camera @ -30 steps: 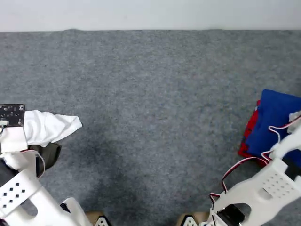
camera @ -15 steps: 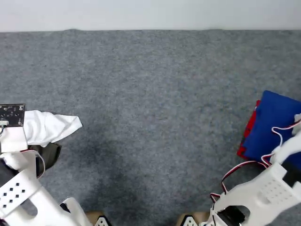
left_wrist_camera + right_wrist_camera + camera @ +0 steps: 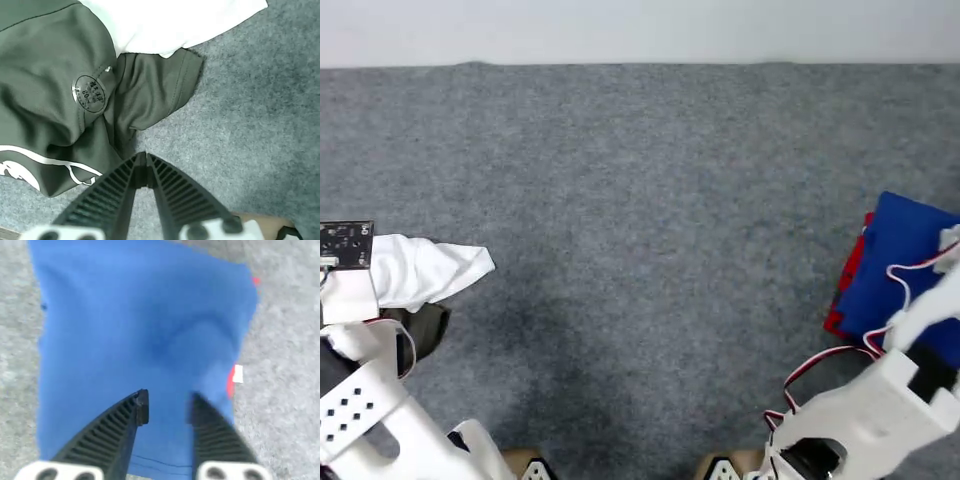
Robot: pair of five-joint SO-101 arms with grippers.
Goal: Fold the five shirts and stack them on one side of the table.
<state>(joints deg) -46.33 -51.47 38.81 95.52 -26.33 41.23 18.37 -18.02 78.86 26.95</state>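
From the high view, your right arm (image 3: 880, 410) had risen a little since a second earlier. The blue shirt (image 3: 905, 250) stayed put on the red shirt (image 3: 848, 285) at the right side of the worktop (image 3: 650, 200). That reads as a finished placement, with the stack begun there. Your left arm (image 3: 365, 420), the white shirt (image 3: 425, 270) and the dark green shirt (image 3: 425, 328) had not moved.

In the left wrist view, your jaws were closed tip to tip on nothing, just off the edge of the dark green shirt (image 3: 60, 100), which lay partly under the white shirt (image 3: 170, 20); both looked unfolded.

In the right wrist view, your jaws stood slightly parted and empty above the blue shirt (image 3: 140, 315).
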